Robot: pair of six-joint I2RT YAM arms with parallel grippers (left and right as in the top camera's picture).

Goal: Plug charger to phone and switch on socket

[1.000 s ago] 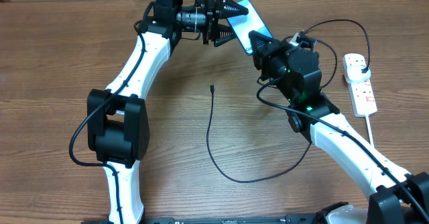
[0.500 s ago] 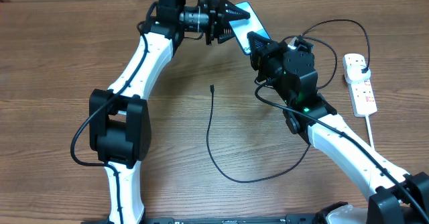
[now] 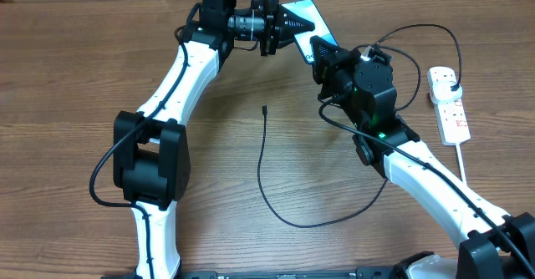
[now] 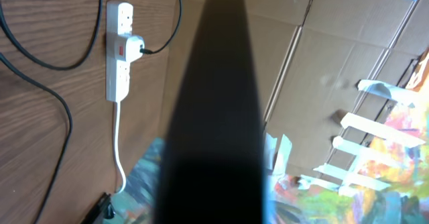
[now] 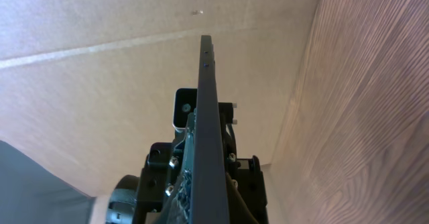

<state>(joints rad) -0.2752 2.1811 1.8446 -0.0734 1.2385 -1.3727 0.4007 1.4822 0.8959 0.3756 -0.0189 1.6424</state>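
The phone, with its light blue screen, is held off the table at the back between both arms. My left gripper is shut on its left edge. From below right, my right gripper is shut on its lower end. The left wrist view shows the phone only as a dark, blurred slab. In the right wrist view the phone is edge-on between the fingers. The charger's connector tip lies free on the table, and its cable loops round to a black plug in the white socket.
The socket with a red switch, its black plug and its thick white cord lie at the right side of the wooden table. Cardboard walls stand behind the table. The cable loop crosses the table under my right arm.
My left gripper's fingers have shut on the phone's edge, and the left arm has shifted slightly right. The right gripper has kept its hold, and the cable has not moved.
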